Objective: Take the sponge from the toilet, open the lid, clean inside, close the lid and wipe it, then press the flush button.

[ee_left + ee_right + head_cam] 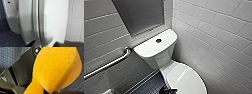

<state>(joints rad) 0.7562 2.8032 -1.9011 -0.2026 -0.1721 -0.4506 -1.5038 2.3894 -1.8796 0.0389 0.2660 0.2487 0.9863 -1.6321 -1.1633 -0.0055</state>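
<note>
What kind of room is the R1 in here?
A small bathroom or toilet stall, most likely an accessible one: a white glossy ceramic toilet with its lid down, a brushed metal grab bar on the wall beside it, white rectangular wall tiles and a dark blue small-tiled floor.

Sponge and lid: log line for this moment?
sponge: pinched in right gripper | toilet lid: down | left gripper: open at lid edge

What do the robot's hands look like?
The left gripper has two dark fingers, one black and pointed. By the right wrist sits a wide dark grey plate with a round fitting and a grey metal bar.
</note>
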